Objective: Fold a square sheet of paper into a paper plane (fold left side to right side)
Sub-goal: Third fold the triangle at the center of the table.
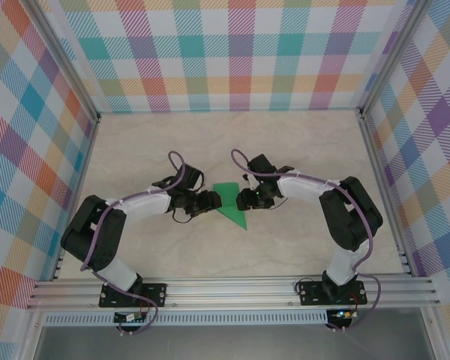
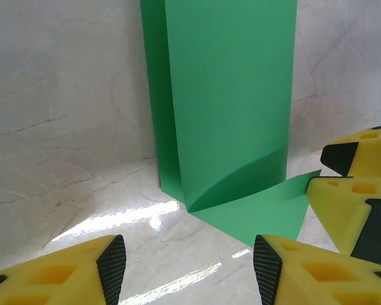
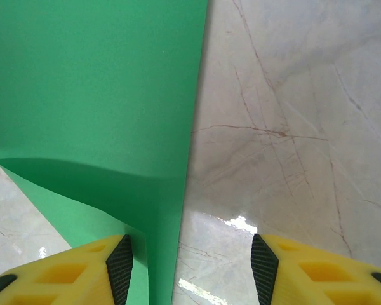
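Yellow-fingered left pincer (image 2: 187, 260) and right pincer (image 3: 190, 260) both hang with jaws apart, gripping nothing, either side of the thin bright-green square sheet of paper (image 2: 228, 95), part-folded on the pale marbled worktop (image 2: 63, 127); its curling near flap (image 2: 254, 210) probably needs pinning flat before creasing.

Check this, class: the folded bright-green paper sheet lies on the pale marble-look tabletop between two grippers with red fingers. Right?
One detail is wrong: the fingers are yellow, not red, as the left wrist view shows. The folded bright-green paper sheet does lie on the pale marble-look tabletop between the left gripper and the right gripper.
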Robot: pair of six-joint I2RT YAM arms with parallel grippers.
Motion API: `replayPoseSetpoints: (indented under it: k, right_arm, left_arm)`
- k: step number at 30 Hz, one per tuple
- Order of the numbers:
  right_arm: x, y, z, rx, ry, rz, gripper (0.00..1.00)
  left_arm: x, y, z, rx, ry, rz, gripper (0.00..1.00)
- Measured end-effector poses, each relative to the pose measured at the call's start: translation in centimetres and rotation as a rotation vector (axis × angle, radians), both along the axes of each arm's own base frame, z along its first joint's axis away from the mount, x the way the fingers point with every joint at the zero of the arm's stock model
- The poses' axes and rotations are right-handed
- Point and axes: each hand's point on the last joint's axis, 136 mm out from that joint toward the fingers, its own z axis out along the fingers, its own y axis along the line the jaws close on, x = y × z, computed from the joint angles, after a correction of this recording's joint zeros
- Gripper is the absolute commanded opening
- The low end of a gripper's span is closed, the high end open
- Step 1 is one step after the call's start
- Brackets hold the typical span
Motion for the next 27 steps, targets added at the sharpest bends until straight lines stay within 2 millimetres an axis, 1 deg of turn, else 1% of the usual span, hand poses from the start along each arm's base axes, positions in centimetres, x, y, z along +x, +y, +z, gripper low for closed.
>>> replayPoseSetpoints:
  k: [13,19,23,27]
  right_arm:
    - [-0.05,-0.06,-0.18,-0.004,0.005,-0.001,0.54]
    - [-0.14,-0.33,-0.69,-0.024,0.015,-0.004,0.54]
    - [-0.17,-0.46,-0.75,-0.031,0.016,-0.006,0.54]
    - [-0.18,-0.51,-0.77,-0.033,0.017,-0.006,0.54]
  left_arm:
    - [0.31,-0.03,0.26,0.002,-0.008,0.006,0.58]
    - [0.44,0.05,0.26,0.010,-0.014,0.011,0.58]
    - [0.61,-0.13,0.33,0.008,-0.016,0.009,0.58]
    - [0.77,-0.48,-0.02,0.011,-0.008,0.006,0.58]
